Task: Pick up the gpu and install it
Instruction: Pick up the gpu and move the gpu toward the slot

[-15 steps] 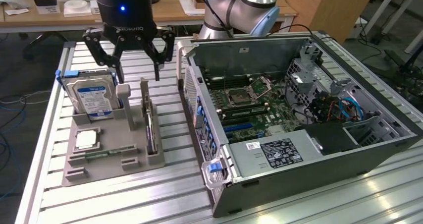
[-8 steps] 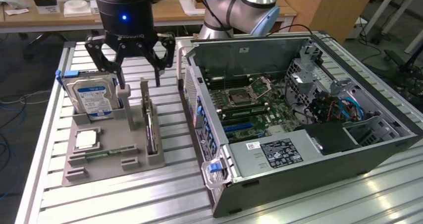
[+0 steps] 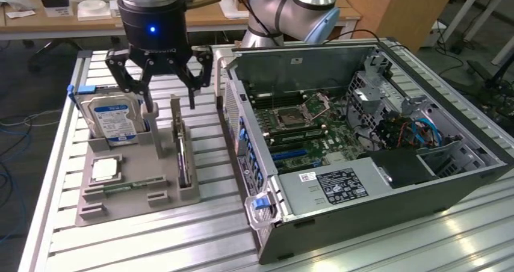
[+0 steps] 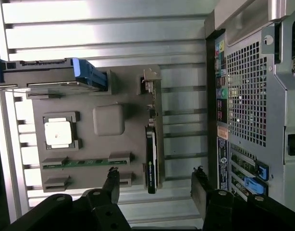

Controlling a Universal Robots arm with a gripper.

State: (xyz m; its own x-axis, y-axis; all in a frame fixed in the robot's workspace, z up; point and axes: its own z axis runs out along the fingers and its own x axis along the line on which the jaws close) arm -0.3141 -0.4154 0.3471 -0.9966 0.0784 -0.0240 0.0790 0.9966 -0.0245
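The open computer case (image 3: 386,218) stands on the slatted table (image 3: 144,248). The exterior view looks in at its motherboard (image 3: 313,127), and the wrist view gives its perforated rear panel (image 4: 253,96). Beside it lies a grey tray (image 3: 136,182) holding an upright hard drive (image 3: 115,118). The gpu (image 3: 184,157) stands on edge in its slot, just beside the case. The gripper (image 3: 170,100) hovers above the tray, spread wide and holding nothing. From the wrist, the gpu (image 4: 151,154) lines up between the fingers (image 4: 111,185).
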